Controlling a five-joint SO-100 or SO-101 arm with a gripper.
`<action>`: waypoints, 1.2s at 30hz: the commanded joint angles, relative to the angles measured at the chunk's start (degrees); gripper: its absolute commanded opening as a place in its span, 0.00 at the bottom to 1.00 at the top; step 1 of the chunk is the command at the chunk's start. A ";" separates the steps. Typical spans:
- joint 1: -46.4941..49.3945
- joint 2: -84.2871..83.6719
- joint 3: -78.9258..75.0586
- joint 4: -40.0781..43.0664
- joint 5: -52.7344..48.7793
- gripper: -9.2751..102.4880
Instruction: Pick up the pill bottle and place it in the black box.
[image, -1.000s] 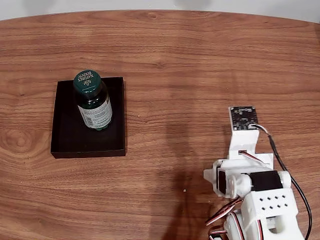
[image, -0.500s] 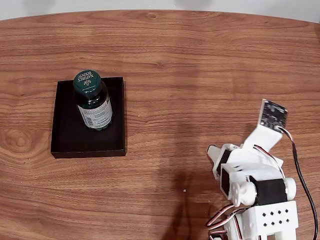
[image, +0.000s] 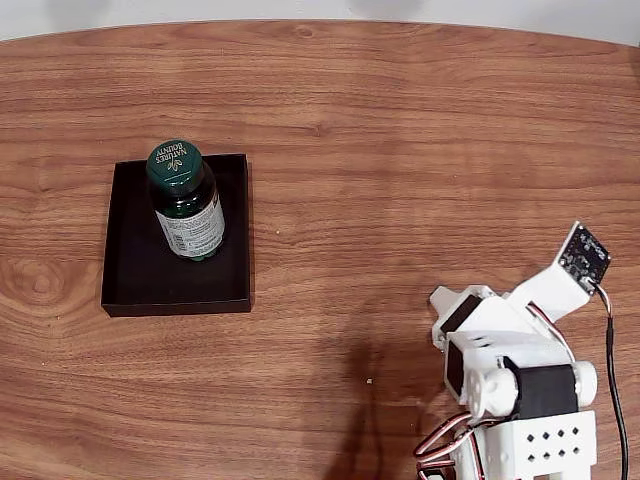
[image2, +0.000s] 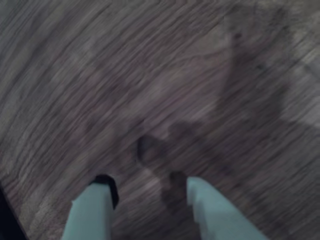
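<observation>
- Pill bottle stands upright inside the black box, toward its upper right part in the fixed view; green cap up, white label facing the camera.
- Black box sits on the wooden table, left of centre.
- Arm folded at lower right, well apart from the box.
- Wrist view, blurred: gripper fingers parted, nothing between them, bare wood below.

pill bottle: dark green, white label, capped, upright inside the tray, toward 12 o'clock.
black box: shallow matte tray, desk's 9 o'clock.
</observation>
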 joint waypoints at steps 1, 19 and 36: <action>0.88 1.32 -0.97 1.05 0.79 0.20; -3.34 8.88 -0.97 13.62 6.68 0.12; -7.12 8.79 -0.97 22.85 21.36 0.12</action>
